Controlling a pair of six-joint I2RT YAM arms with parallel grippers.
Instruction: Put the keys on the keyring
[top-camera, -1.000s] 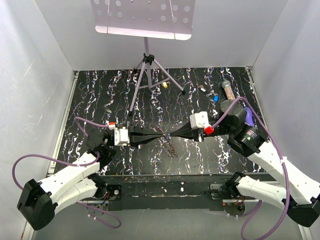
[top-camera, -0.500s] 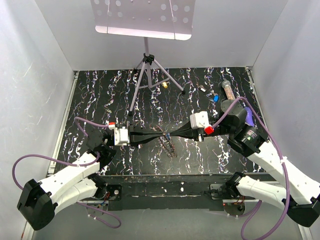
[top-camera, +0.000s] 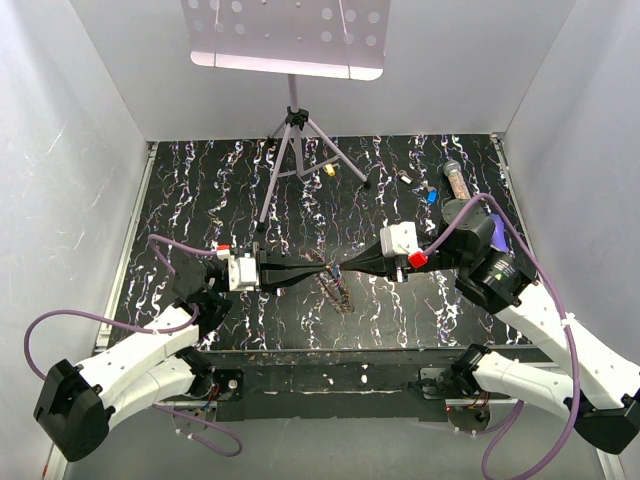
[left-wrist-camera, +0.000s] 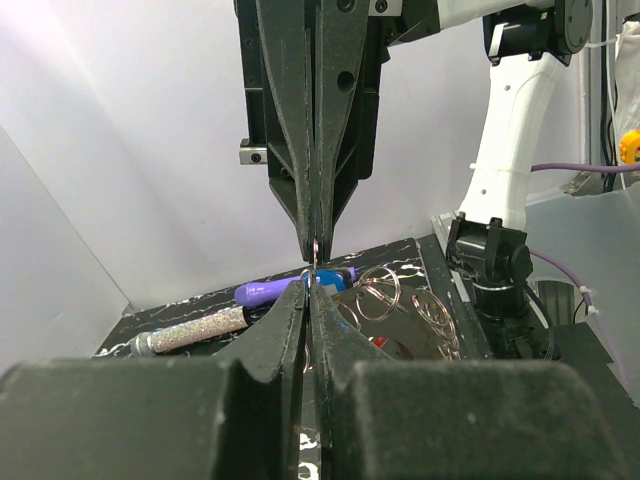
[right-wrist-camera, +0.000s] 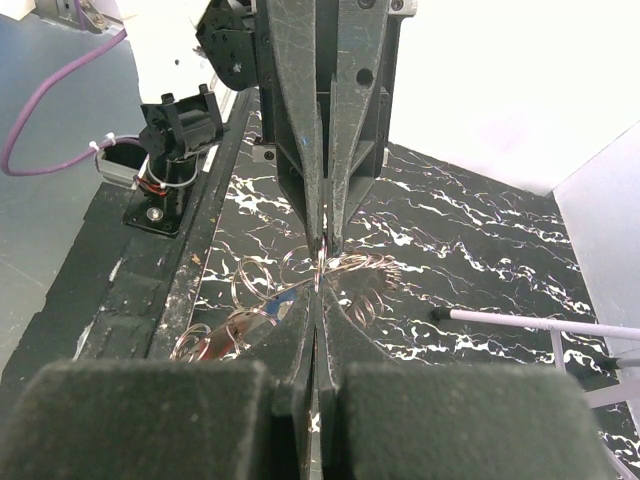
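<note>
White walls (top-camera: 80, 150), black marbled table (top-camera: 200, 190), tripod music stand (top-camera: 293, 118).

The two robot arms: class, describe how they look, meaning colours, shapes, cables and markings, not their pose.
The left arm and right arm have white shells and black joint housings. A purple cable loops along each. Each wrist carries a white block with a red mark. The left claw and right claw are black, their two long fingers tapering to thin tips.

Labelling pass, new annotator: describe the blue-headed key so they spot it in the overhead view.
Go to the far right corner of the black marbled table, where the glittery tube lies. The small blue-headed key sits just left of that tube; its neighbours, a silvery piece and a gold one, lie further left.
</note>
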